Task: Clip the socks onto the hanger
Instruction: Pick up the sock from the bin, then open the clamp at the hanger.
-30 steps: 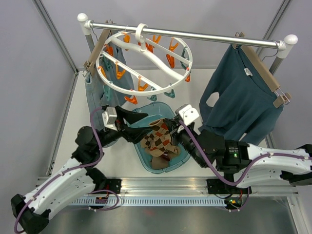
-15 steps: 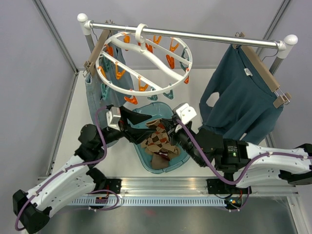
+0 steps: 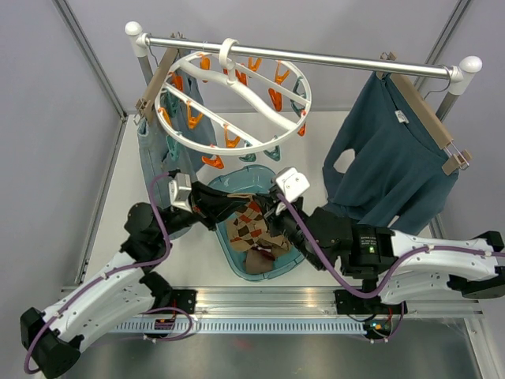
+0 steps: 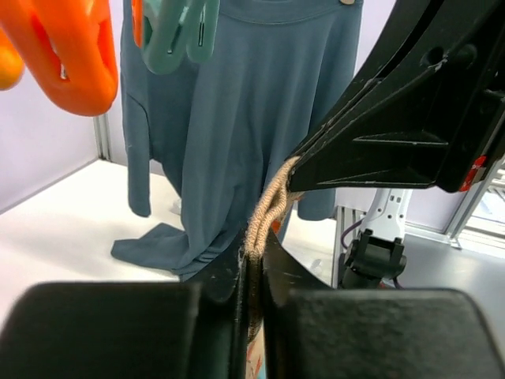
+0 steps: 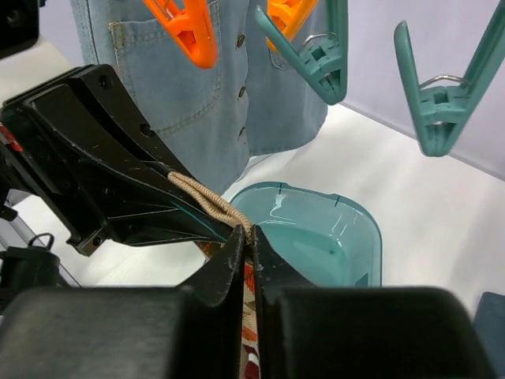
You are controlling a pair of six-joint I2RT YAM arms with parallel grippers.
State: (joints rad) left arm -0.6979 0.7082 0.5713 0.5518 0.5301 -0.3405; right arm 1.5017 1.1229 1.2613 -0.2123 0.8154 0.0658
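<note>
At the far left of the rail (image 3: 316, 57), a denim shirt (image 3: 151, 154) hangs from a wooden hanger (image 3: 155, 79). Just right of it the round hanger (image 3: 237, 99) hooks over the same rail. Its white ring is tilted and carries orange clips (image 3: 229, 140) and teal clips (image 3: 274, 150).

Below the ring, the left gripper (image 3: 241, 208) reaches in from the left over a teal basin (image 3: 225, 251) that sits on the white table (image 3: 327, 130). Its jaws are pressed together on the tan ribbed edge of a sock (image 3: 254, 223). In the left wrist view that edge shows as a thin band squeezed between the two fingers (image 4: 221, 276). The patterned part of the sock hangs down toward the basin, where more socks (image 3: 264, 262) lie in a heap.

The right gripper (image 3: 267, 212) comes in from the right and meets the left one almost tip to tip. Its jaws also pinch the ribbed edge, just beside the other grip. In the right wrist view the edge runs from the left gripper's tip straight into the right one's own fingers (image 5: 229, 260).

The held sock is above the basin, nearer than the ring's near clips and lower than them, touching none of them.

At the far right a teal sweater (image 3: 387, 170) hangs from a second wooden hanger (image 3: 430, 110).
</note>
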